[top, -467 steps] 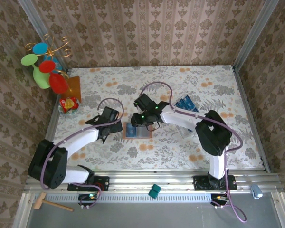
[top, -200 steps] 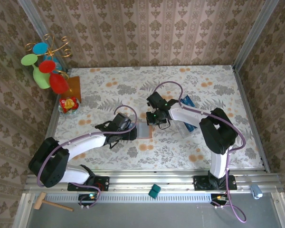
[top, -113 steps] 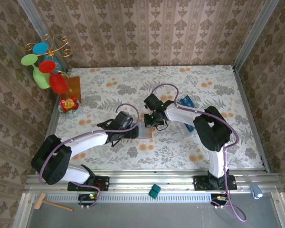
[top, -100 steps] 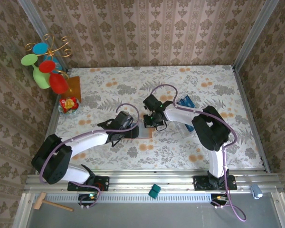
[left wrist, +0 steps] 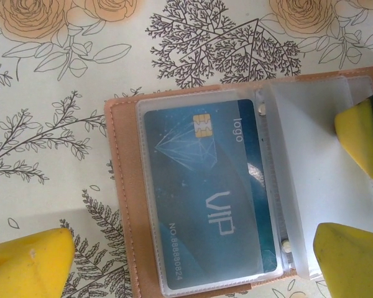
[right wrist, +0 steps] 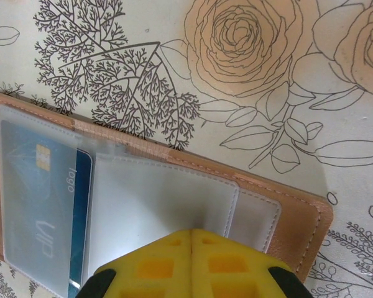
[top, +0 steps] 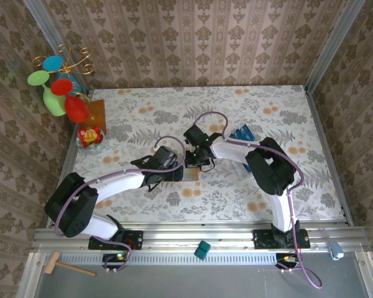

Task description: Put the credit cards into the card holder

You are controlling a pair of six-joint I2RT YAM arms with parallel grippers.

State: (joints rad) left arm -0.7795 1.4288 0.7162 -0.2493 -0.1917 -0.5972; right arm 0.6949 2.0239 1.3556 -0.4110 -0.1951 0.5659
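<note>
The card holder (left wrist: pixel 121 205) lies open on the flowered table, its pinkish-brown edge framing clear sleeves. One blue credit card (left wrist: pixel 205 198) marked VIP sits inside the left sleeve. It also shows in the right wrist view, credit card (right wrist: pixel 81 186) within the card holder (right wrist: pixel 304 217). My left gripper (left wrist: pixel 189 270) hovers open over the holder, a yellow fingertip on either side. My right gripper (right wrist: pixel 191 248) is shut, its tips resting on the pale right-hand sleeve. From above, both the left gripper (top: pixel 176 169) and the right gripper (top: pixel 194 160) meet over the card holder (top: pixel 191 176). More blue credit cards (top: pixel 241 135) lie at the right.
A clear plastic tray (top: pixel 247 162) holds the blue cards behind the right arm. An amber square (top: pixel 97 113), a small red-yellow object (top: pixel 89 136) and a colourful ornament (top: pixel 59 84) stand at the far left. Walls close in three sides.
The right gripper has moved down onto the holder's sleeve. The left gripper has slid right, closer over the holder. The left jaws stay open; the right jaws have closed.
</note>
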